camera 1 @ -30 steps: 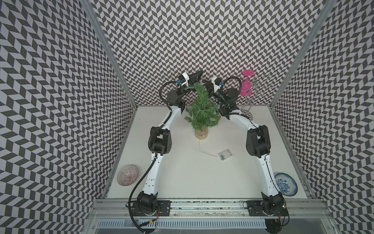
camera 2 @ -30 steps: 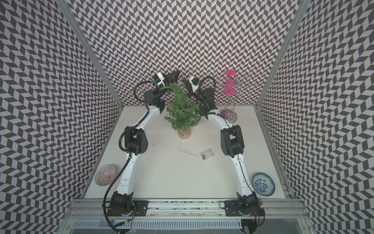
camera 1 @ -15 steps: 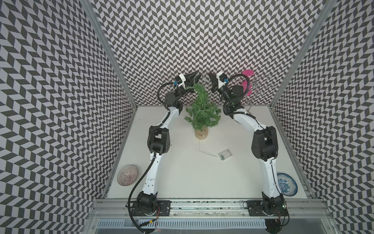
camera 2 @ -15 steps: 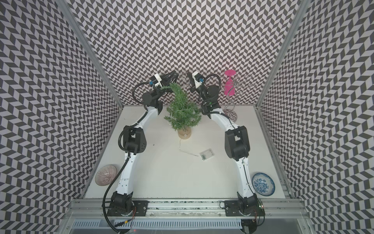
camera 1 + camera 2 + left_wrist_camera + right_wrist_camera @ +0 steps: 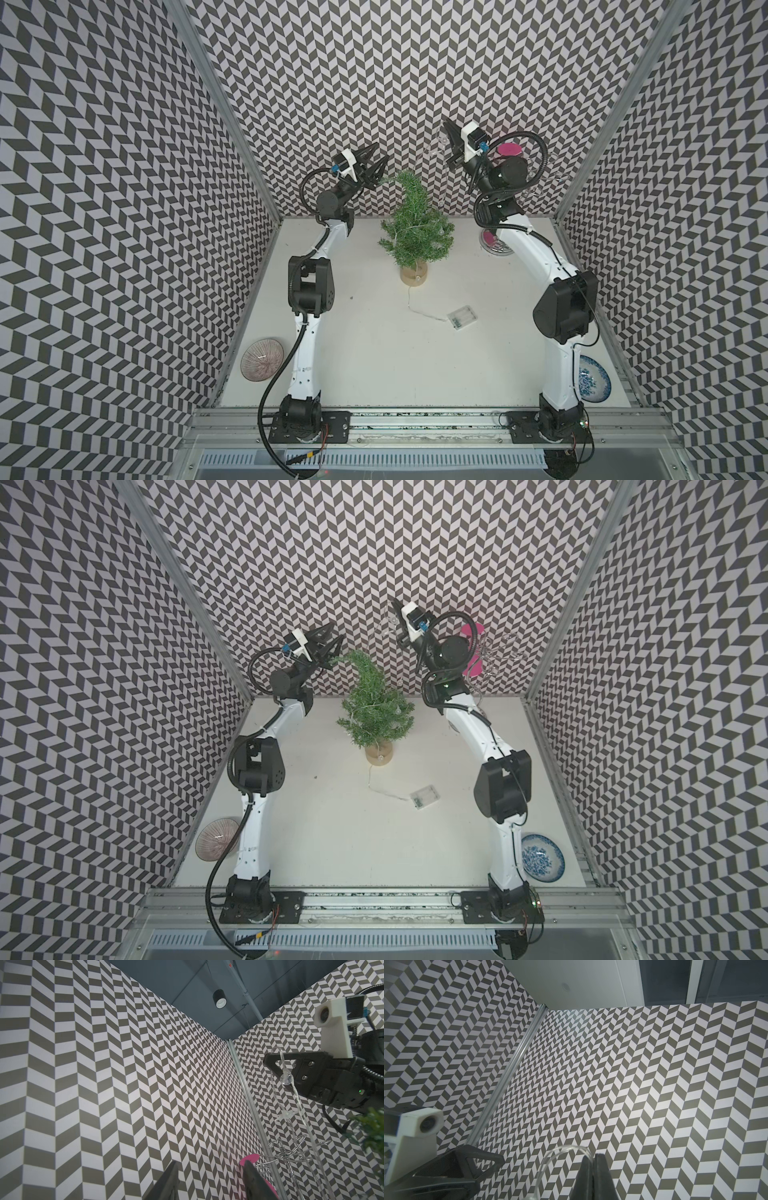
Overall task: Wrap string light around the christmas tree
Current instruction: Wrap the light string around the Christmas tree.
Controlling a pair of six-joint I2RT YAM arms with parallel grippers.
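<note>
Since the lower turns of the string light (image 5: pixel 417 226) already lie across the christmas tree (image 5: pixel 419 245), we judge that we are in the upper part of the wrap, at a hand-over of the free strand near the top. The right gripper (image 5: pixel 592 1158) is pinched fully together on the clear wire, which loops out from between its tips in the right wrist view. In the left wrist view the strand, with a bulb and a star on it, hangs down from that gripper. The left gripper (image 5: pixel 209 1167) has its fingers about half apart with nothing between them; in both top views it sits just beside the tree's curled tip. The battery box (image 5: pixel 462 318) lies on the table (image 5: pixel 374 353) in front of the tree.

Next, we think, the right arm must carry the strand round the upper branches, slack enough not to tip the tree, with the left ready to take it.

Compared with a second ago, the right gripper has drawn up and away from the treetop — both crowded it then — and the left's fingers have parted.
</note>
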